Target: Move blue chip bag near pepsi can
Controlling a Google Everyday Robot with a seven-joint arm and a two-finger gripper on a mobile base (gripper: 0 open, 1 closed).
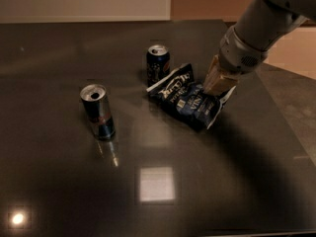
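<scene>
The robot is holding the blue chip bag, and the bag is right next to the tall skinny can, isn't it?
Not quite. The gripper is letting go of the blue chip bag, and the bag lies beside the short pepsi can, not the tall slim can, which stands well apart. The camera view shows it.

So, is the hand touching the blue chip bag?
Touching. The camera view shows the hand resting against the right end of the blue chip bag.
</scene>
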